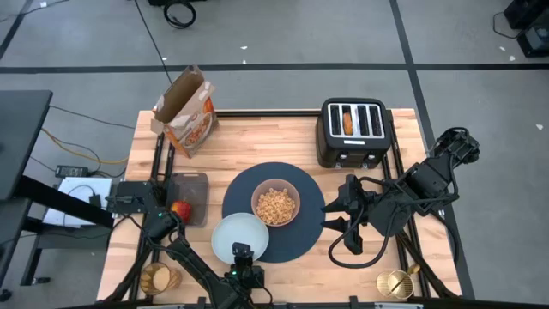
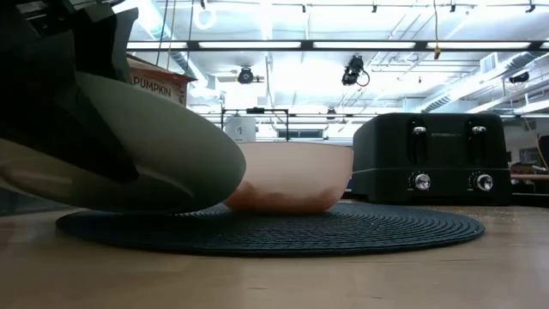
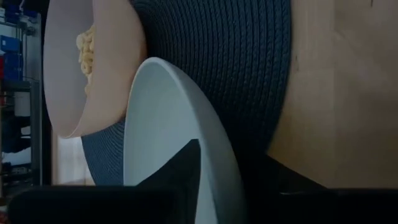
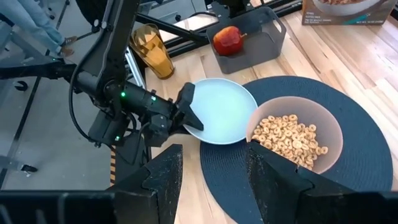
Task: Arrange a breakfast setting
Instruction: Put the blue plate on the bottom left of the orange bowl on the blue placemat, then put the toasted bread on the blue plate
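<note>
The left gripper, at the bench's near edge, is clenched on the near rim of the pale blue-grey plate. The plate reaches away from it toward the bench's middle. Its far side rests on the near left edge of the round navy placemat, its near side is raised, and it sits just beside the pink bowl of cereal. The right gripper hovers half-open and empty over the placemat's right edge, farther from the plate
</note>
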Tool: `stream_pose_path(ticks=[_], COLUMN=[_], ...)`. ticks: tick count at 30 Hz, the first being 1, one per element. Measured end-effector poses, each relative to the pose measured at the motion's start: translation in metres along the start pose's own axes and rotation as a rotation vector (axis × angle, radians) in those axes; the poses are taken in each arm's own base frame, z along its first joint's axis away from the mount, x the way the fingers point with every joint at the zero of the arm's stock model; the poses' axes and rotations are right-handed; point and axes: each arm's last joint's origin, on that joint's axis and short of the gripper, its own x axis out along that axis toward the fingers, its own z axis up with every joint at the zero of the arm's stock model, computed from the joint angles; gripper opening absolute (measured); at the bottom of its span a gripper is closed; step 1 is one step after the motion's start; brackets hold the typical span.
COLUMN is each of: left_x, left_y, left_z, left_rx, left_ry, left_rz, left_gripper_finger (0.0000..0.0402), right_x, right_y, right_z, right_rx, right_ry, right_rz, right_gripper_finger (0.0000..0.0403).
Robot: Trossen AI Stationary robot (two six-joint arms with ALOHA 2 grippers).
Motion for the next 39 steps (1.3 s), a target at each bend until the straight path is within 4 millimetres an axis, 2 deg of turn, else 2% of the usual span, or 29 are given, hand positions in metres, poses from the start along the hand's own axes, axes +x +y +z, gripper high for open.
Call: stream_pose_path(ticks=[10, 16, 24, 31, 33, 39], left_x=[-0.003, -0.012, -0.030, -0.033, -0.039, -0.069], left_y=[-0.003, 0.001, 0.001, 0.002, 0.008, 0.044], left_z=[-0.002, -0.001, 0.002, 0.000, 0.001, 0.006], left_rx=[-0.025, -0.014, -0.012, -0.005, -0.014, -0.073], left_ry=[0.055, 0.077, 0.067, 0.111, 0.106, 0.055], left_rz=[-0.066, -0.086, -0.123, -0.164, -0.174, -0.223], left_gripper_finger=[0.0193, 0.0226, 0.0231, 0.0231, 0.0231, 0.0231], right_x=[0.001, 0.002, 0.003, 0.008, 0.009, 0.012], right_y=[-0.001, -0.002, -0.005, -0.013, -0.015, -0.020], right_z=[0.001, 0.002, 0.005, 0.012, 0.013, 0.017], right_rx=[-0.009, -0.012, -0.022, -0.027, -0.025, -0.091], right_ry=[-0.006, -0.007, -0.012, -0.016, -0.012, -0.009], right_rz=[-0.001, -0.005, -0.018, -0.042, -0.044, -0.058], right_gripper_finger=[0.0181, 0.0181, 0.0181, 0.0181, 0.0181, 0.0181])
